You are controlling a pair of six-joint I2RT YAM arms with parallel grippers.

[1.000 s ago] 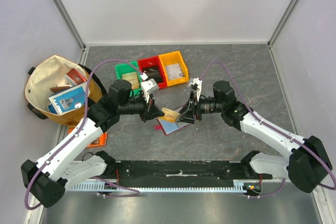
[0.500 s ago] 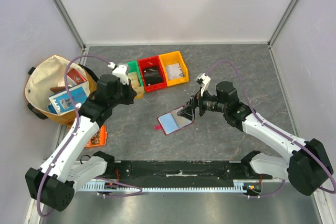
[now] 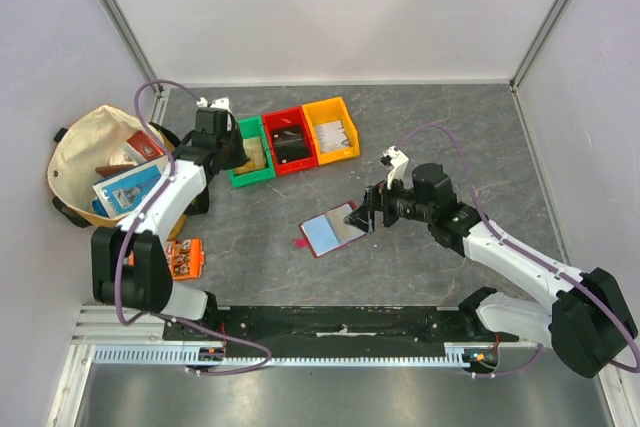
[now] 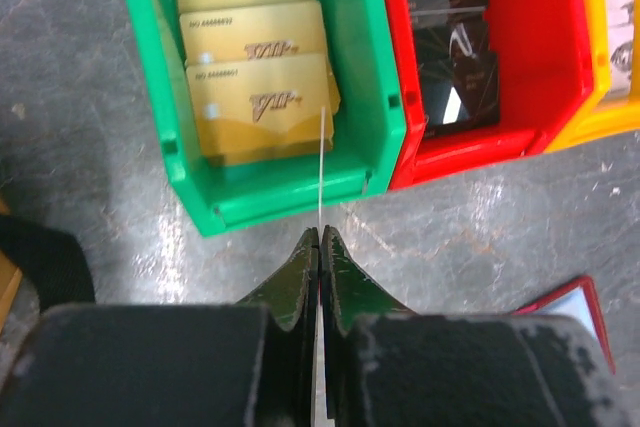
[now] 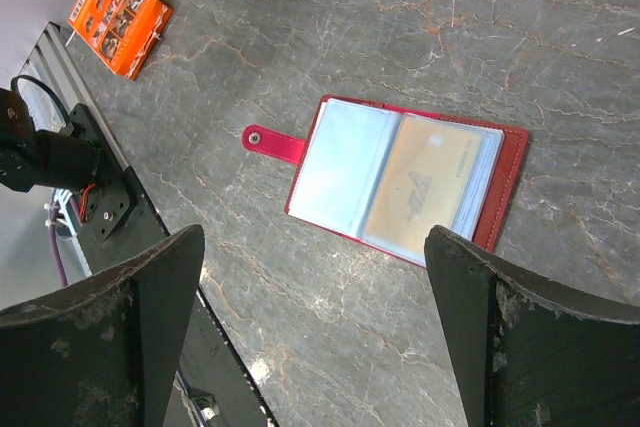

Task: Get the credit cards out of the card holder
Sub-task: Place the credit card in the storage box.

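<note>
The card holder (image 3: pixel 331 230) lies open on the table, dark red with pale clear sleeves; in the right wrist view (image 5: pixel 400 182) a gold card (image 5: pixel 425 185) shows inside its right sleeve. My right gripper (image 3: pixel 368 211) hovers over the holder's right edge, open and empty, jaws wide apart (image 5: pixel 313 233). My left gripper (image 3: pixel 238 150) is over the green bin (image 3: pixel 245 173). In the left wrist view its jaws (image 4: pixel 321 233) are shut on a thin card (image 4: pixel 323 167) seen edge-on, above several gold cards (image 4: pixel 255 97) stacked in the green bin (image 4: pixel 370 67).
A red bin (image 3: pixel 290 137) with dark cards (image 4: pixel 450 47) and a yellow bin (image 3: pixel 332 129) stand right of the green one. A cloth bag (image 3: pixel 105 167) of items sits at far left. An orange flat packet (image 3: pixel 183 259) lies near the left arm's base.
My left gripper has swung from the card holder up and left to the green bin, carrying a card. My right gripper has drawn back to the right from the holder, which now lies flat.
</note>
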